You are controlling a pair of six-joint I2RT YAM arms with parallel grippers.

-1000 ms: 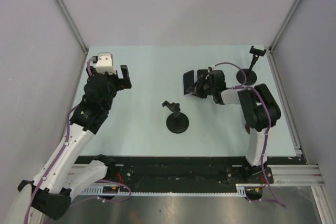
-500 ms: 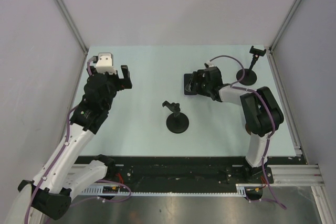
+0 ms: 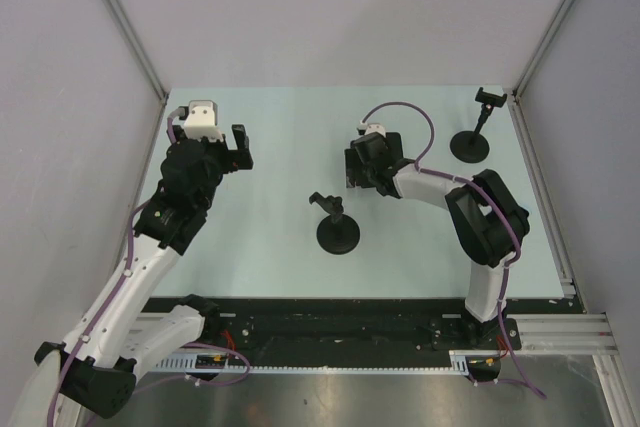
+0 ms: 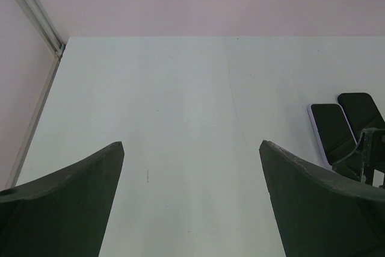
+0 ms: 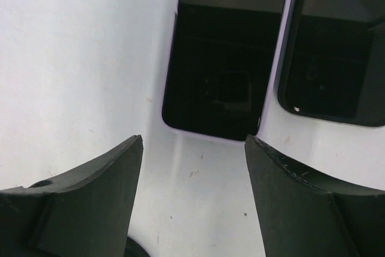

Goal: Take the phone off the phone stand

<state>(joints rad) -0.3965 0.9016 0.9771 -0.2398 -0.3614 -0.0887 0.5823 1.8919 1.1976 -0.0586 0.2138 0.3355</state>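
Observation:
Two dark phones lie flat side by side on the table, one with a lilac edge and one black-edged. Both also show in the left wrist view, the lilac-edged phone and the black-edged phone. The black phone stand stands mid-table with its clamp holding nothing. My right gripper hovers just over the phones' near ends, pointing down, open and empty. My left gripper is open and empty at the far left.
A second black stand with an empty clamp stands at the far right, near the metal frame rail. The right arm's purple cable loops above the table behind the phones.
My right gripper has swung left and further back, its fingers still at the phones, partly hiding them in the top view. The left arm has not moved.

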